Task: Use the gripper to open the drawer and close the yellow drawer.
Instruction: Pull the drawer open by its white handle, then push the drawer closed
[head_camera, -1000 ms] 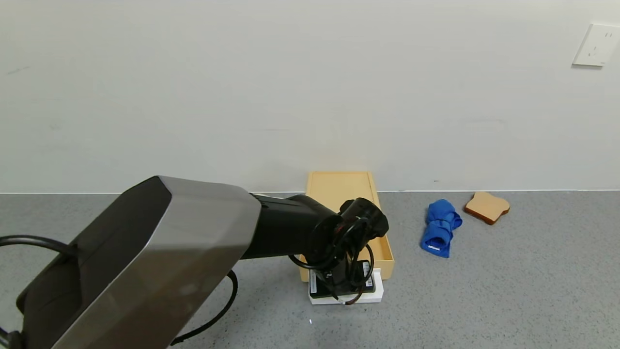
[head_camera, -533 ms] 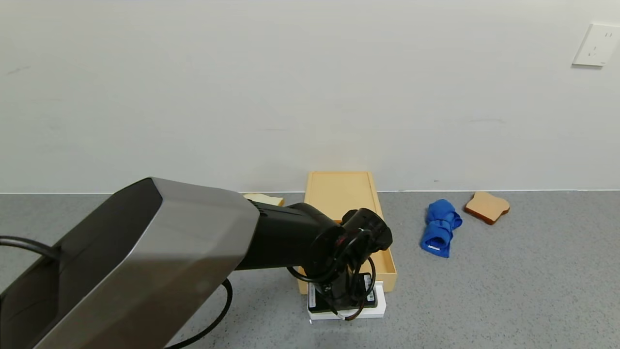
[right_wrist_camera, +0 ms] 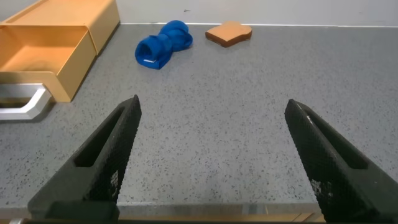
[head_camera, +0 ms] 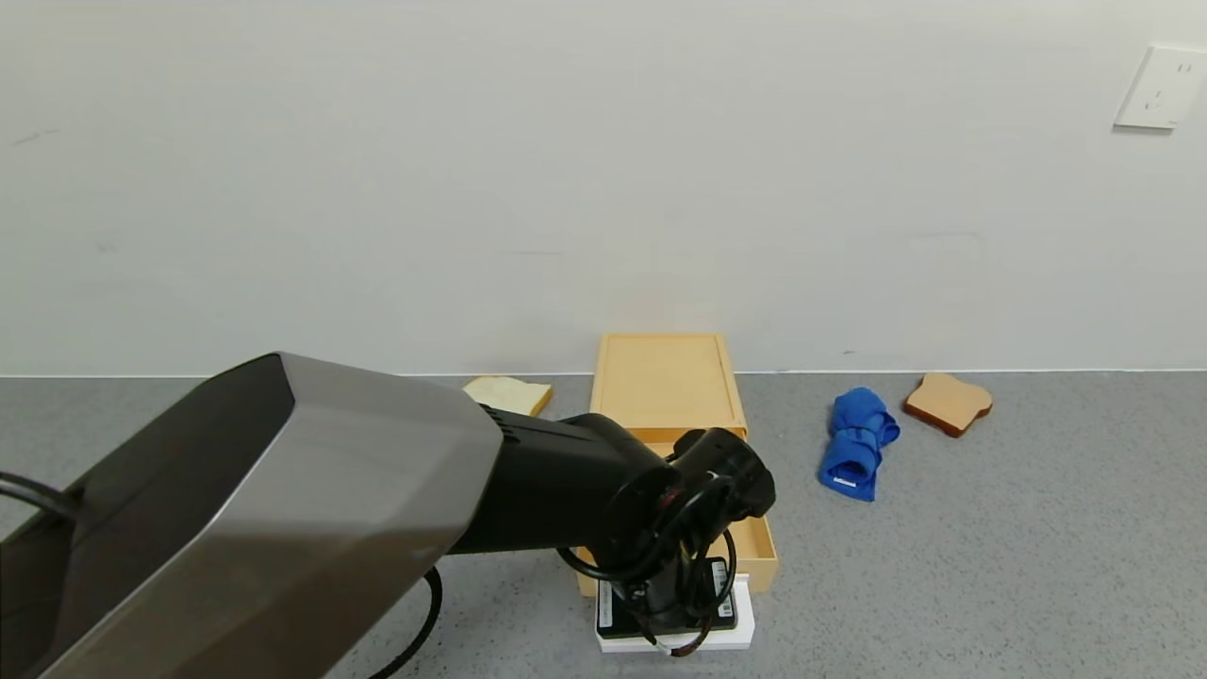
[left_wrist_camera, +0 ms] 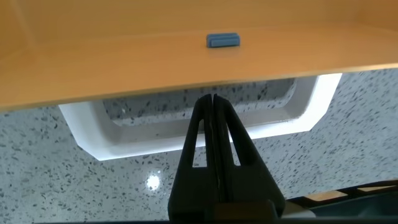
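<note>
The pale yellow drawer box [head_camera: 667,382] stands against the wall. Its tray [head_camera: 757,545] is pulled part way out toward me, with the white loop handle [head_camera: 674,643] in front. My left gripper [head_camera: 671,615] points down at the handle. In the left wrist view my left gripper [left_wrist_camera: 213,99] is shut, its fingers pressed together with nothing between them, and the tip reaches inside the loop of the handle [left_wrist_camera: 87,134], in front of the drawer front [left_wrist_camera: 124,68]. My right gripper [right_wrist_camera: 213,104] is open and empty over bare counter, to the right of the drawer [right_wrist_camera: 68,68].
A rolled blue cloth [head_camera: 856,443] and a brown bread slice [head_camera: 948,403] lie right of the drawer. A pale bread slice [head_camera: 509,393] lies left of it by the wall. A wall socket [head_camera: 1162,87] is at upper right. My left arm's large link fills the lower left.
My left gripper has moved toward me with the handle, and the tray has slid further out of the box. The pale bread slice at the left has come into view.
</note>
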Motion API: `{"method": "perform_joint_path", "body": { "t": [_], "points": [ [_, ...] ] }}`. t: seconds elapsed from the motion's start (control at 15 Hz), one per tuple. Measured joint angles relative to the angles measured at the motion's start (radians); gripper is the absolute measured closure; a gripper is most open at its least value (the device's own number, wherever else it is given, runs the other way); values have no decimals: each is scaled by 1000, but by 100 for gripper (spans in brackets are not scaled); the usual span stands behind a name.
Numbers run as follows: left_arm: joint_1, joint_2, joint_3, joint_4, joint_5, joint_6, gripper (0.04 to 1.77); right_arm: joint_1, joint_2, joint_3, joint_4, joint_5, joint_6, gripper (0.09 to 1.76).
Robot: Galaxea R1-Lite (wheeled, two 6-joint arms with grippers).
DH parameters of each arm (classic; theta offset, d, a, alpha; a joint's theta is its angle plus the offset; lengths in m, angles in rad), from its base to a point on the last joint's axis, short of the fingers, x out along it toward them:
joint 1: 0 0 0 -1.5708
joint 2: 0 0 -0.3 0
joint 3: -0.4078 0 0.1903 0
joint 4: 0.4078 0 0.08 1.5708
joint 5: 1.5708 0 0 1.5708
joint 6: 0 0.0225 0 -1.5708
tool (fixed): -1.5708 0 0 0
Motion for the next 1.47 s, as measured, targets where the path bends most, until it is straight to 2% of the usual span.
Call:
{"method": "perform_joint_path", "body": {
  "t": [0.6,0.93,1.13,1.33,1.47],
  "points": [
    [-11,-36,6,0,0,-4,170,0,0,0,0,0,0,15],
    [-11,-142,0,31,-7,10,170,0,0,0,0,0,-1,15],
    [1,-242,-10,78,-10,101,170,0,0,0,0,0,0,15],
    [37,-351,-8,83,-16,231,170,0,0,0,0,0,0,15],
    [79,-425,9,76,-74,297,170,0,0,0,0,0,0,15]
  ]
}}
